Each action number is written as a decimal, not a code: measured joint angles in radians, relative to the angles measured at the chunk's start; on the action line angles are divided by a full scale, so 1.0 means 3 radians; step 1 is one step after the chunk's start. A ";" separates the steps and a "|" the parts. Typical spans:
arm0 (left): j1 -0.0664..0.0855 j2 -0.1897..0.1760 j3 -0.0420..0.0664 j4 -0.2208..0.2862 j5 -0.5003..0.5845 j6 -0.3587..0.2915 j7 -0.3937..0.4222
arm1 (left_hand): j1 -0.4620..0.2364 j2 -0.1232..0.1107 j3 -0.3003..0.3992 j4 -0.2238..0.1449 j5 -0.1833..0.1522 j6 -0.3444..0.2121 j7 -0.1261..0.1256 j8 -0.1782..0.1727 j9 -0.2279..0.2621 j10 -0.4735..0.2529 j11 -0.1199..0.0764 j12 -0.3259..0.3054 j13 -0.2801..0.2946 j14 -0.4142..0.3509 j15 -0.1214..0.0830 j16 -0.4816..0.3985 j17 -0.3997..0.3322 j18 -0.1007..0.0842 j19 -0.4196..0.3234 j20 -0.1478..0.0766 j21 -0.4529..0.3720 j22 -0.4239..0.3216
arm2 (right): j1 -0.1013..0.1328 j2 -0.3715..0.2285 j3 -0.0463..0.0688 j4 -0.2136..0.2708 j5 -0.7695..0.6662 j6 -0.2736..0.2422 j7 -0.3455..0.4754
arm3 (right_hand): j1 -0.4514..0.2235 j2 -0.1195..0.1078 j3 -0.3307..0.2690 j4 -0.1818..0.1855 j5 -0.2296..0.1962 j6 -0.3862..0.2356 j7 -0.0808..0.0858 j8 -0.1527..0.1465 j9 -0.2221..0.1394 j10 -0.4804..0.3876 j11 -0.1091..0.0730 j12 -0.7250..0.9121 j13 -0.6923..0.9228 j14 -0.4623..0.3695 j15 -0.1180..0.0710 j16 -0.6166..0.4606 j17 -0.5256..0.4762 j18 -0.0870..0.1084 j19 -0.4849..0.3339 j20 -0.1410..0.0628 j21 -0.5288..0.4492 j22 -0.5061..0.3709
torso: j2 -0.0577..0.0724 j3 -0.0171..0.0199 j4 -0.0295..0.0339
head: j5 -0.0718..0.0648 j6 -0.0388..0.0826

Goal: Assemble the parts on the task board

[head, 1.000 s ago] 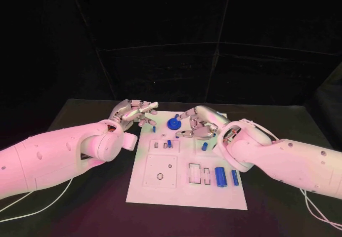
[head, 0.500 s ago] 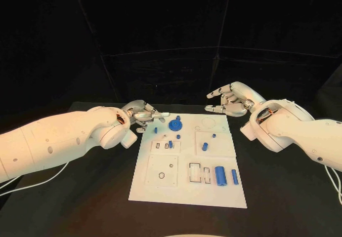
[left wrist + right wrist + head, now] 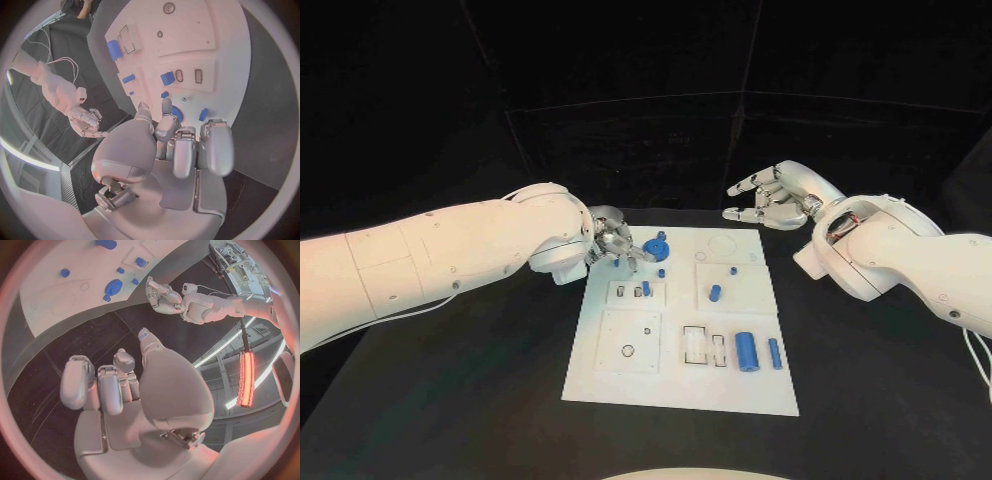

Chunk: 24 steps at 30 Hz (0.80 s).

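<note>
The white task board lies in the middle of the black table. A blue round part stands near its far left corner. My left hand hovers at that corner with its fingertips close beside the round part, and nothing is held in it. My right hand is raised off the far right corner of the board, fingers apart and empty. Small blue pegs stand mid-board. A blue cylinder and a thinner blue bar lie at the near right.
Empty rectangular slots and a square plate with a small hole sit on the near half of the board. Bare black table surrounds it. A dark backdrop stands behind the table.
My right hand has lifted off the board's far middle and drawn back to the far right. My left hand has swung in from the far left edge to the blue round part.
</note>
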 measured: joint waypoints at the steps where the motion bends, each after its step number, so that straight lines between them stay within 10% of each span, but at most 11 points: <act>1: 0.0007 0.0022 -0.0006 -0.0010 -0.0024 0.0030 -0.0028 | 0.0000 0.0000 -0.0003 0.0003 0.0000 0.0000 0.0000 0.0011 0.0011 0.0000 0.0000 0.0000 0.0008 0.0000 0.0000 0.0000 0.0000 -0.0002 0.0000 0.0000 0.0009 0.0017 | 0.0000 0.0002 0.0000 -0.0002 0.0000 0.0004 -0.0009 | 0.0000 0.0000 -0.0001 -0.0001 0.0005 0.0000 0.0000 0.0000 0.0000 0.0000 0.0000 -0.0002 0.0000 0.0000 0.0000 0.0000 0.0000 0.0000 0.0000 0.0000 0.0000 -0.0002 | 0.0000 0.0000 0.0000 | 0.0000 -0.0002; 24: 0.0042 0.0355 -0.0112 -0.0280 -0.0210 0.0410 -0.0240 | -0.0031 0.0031 -0.0105 0.0066 0.0000 -0.0071 -0.0024 0.0130 0.0194 0.0013 -0.0013 0.0066 0.0103 -0.0012 -0.0012 0.0000 -0.0001 -0.0001 0.0000 0.0000 0.0086 0.0073 | 0.0002 0.0054 0.0000 -0.0056 -0.0004 0.0055 -0.0121 | 0.0017 0.0017 -0.0036 -0.0001 0.0074 0.0000 0.0000 0.0013 -0.0001 -0.0024 0.0000 -0.0032 -0.0034 0.0000 0.0000 -0.0038 0.0000 0.0000 -0.0012 0.0012 -0.0013 -0.0030 | 0.0004 -0.0010 0.0002 | -0.0006 -0.0065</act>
